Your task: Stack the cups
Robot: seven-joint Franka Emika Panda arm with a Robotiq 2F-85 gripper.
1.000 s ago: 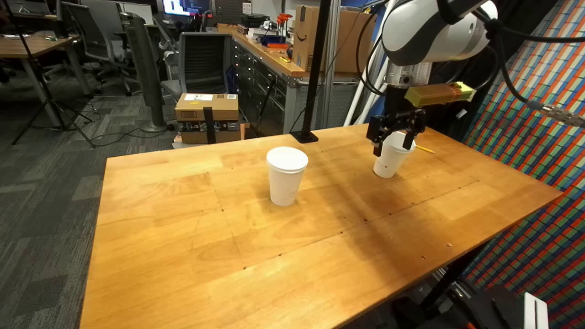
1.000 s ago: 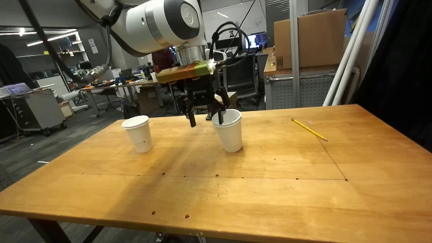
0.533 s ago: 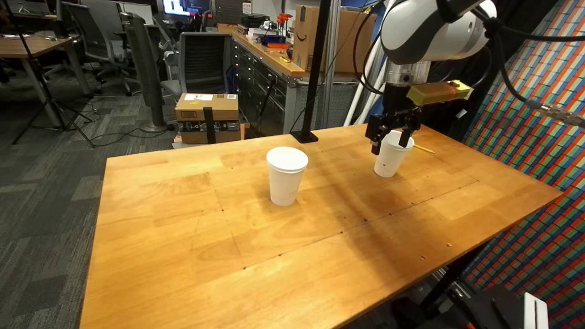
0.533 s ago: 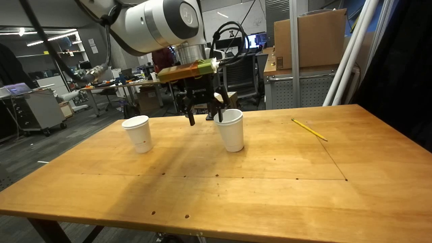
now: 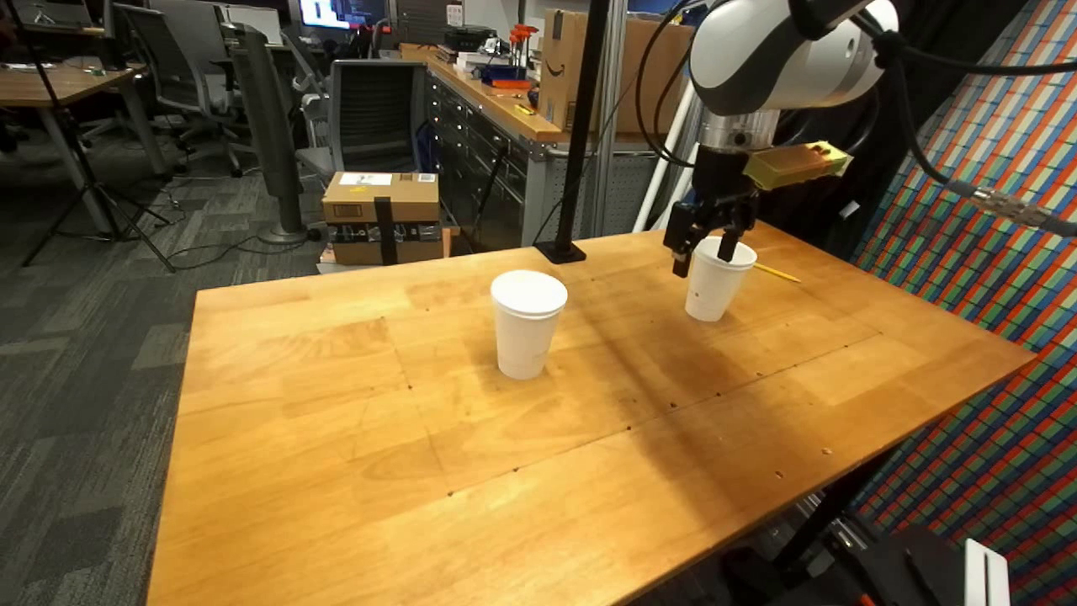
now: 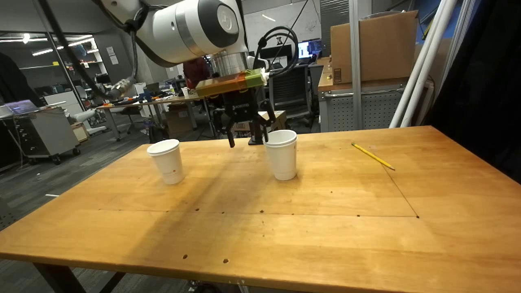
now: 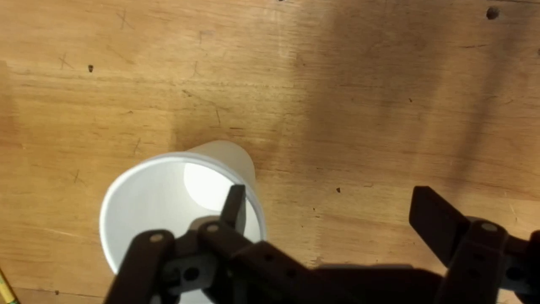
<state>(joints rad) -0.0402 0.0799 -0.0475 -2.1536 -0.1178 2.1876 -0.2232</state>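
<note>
Cups (image 5: 525,337) upright, apart, fingers (image 7: 438,223) spread near one

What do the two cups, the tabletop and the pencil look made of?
Pencil: likely wood, painted yellow, going by its slim straight shaft and dark tip.
Cup nearer it and cup farther away: probably paper, smooth-looking and white with lipped rims; thin plastic or foam can't be ruled out.
Tabletop: wood with a soft sheen; grain and board seams show.
</note>
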